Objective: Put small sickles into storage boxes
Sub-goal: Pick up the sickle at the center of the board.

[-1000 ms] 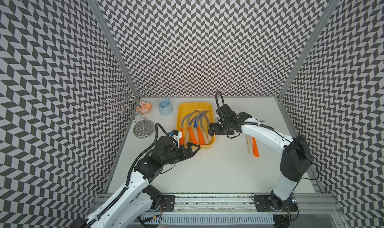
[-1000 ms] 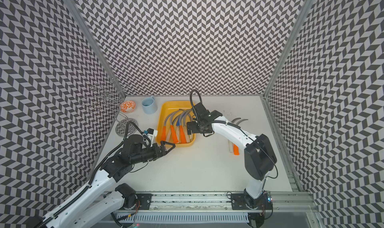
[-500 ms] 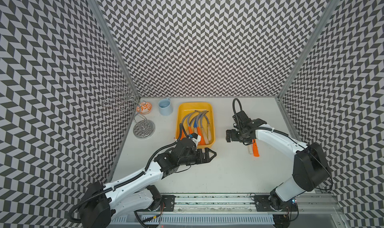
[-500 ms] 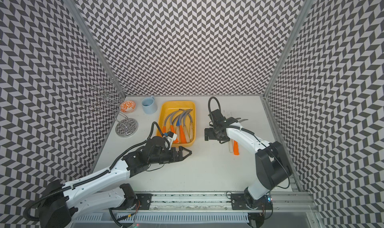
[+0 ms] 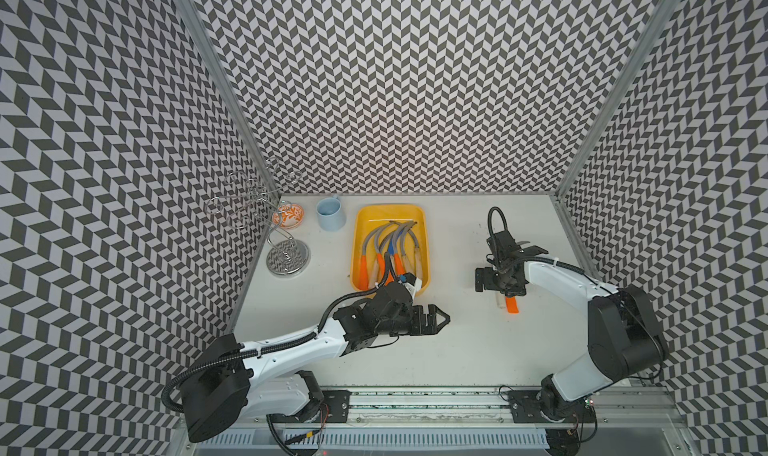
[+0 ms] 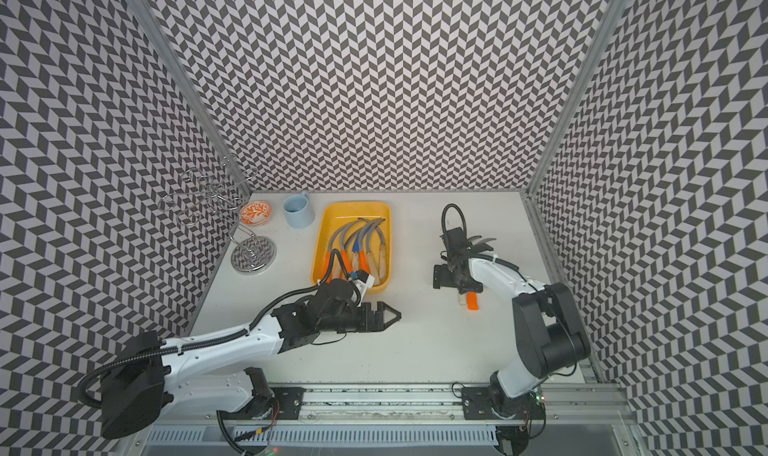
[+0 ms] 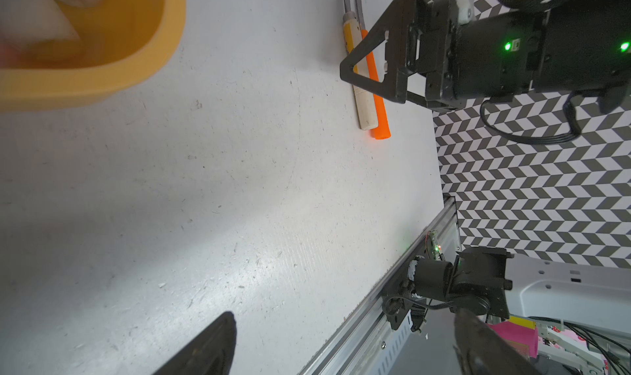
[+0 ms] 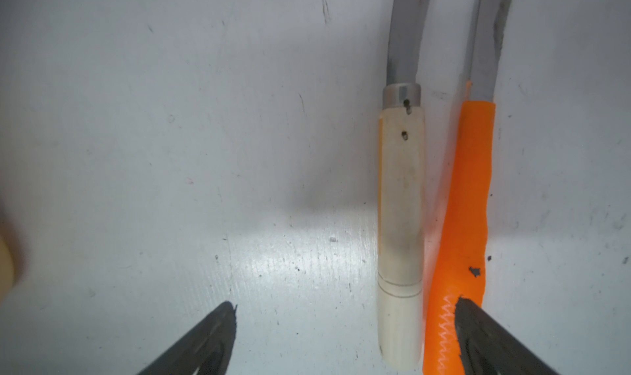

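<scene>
One wide desk carried the yellow tray, its sickles laid handles together to fit lengthwise. Near the tray's corner the left hand, spread and empty, hovered clear, probably making room. Well apart, the right hand, spread, straddled the wooden-handled sickle, one finger over the orange-handled neighbour just beside it, seemingly lining up a grasp.

Tray yellow. Sickles inside: blades grey, one seemingly blue; handles orange or pale wood. Mug light blue. Bowl orange-white, leafy pattern. Walls black-white chevron. Table white.
</scene>
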